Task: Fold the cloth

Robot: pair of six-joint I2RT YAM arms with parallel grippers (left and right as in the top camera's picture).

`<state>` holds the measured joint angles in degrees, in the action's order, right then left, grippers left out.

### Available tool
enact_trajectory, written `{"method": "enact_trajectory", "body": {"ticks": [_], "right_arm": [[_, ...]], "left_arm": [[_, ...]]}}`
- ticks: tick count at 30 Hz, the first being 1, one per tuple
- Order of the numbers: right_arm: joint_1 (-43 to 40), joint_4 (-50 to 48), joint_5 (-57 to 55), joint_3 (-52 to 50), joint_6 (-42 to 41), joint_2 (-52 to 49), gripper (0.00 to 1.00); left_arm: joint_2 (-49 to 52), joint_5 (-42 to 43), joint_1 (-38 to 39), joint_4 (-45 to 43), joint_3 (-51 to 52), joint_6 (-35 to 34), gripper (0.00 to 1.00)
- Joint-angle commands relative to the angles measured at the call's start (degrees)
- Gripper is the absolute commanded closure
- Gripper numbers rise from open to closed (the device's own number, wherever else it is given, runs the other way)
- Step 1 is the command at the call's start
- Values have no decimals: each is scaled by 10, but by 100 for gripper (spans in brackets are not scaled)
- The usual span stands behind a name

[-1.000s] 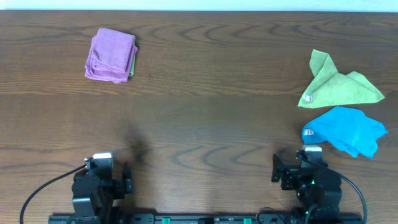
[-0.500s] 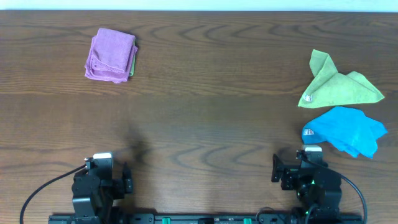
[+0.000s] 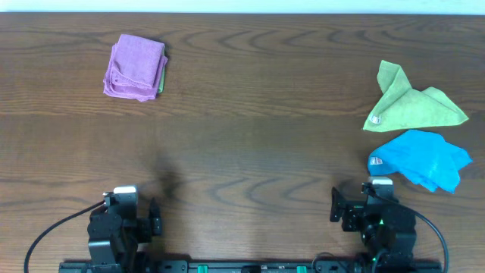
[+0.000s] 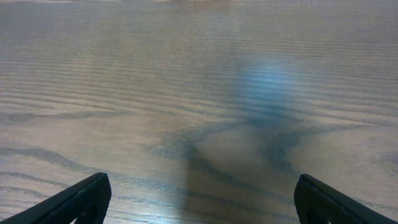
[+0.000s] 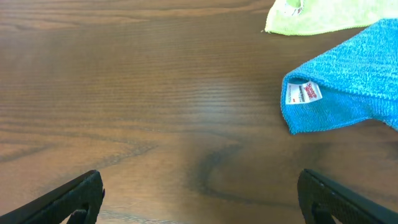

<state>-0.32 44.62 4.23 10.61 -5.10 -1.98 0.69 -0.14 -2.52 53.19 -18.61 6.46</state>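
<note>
Lying crumpled at the table's [image 3: 265,114] 2 o'clock, the lime-green cloth [image 3: 413,105] has the blue cloth [image 3: 420,158] just beside it at 6 o'clock. The purple folded cloth [image 3: 136,67] sits at 10 o'clock. The left gripper [image 4: 200,202] and the right gripper [image 5: 200,196] rest at 7 and 5 o'clock, released, jaws spread wide.

Dark wood-grain table [image 3: 250,114], glare patch.

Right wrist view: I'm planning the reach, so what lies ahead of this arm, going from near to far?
right hand → blue cloth → lime-green cloth
</note>
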Motion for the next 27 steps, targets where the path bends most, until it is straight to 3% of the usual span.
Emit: {"method": "enact_trajectory", "body": {"ticks": [1,5,17,27], "right_arm": [[-5,-3,5,19,-31,-14,1],[-19,5,-23,99,-62,-103,1],[-80,126,-121,518,-82,-514,1],[-87,137,-167,710,-59,-811,1]], "left_arm": [[-5,4,0,8,4,8,5],[-5,3,0,8,4,9,5],[-5,3,0,8,4,8,5],[-5,4,0,8,4,9,5]]}}
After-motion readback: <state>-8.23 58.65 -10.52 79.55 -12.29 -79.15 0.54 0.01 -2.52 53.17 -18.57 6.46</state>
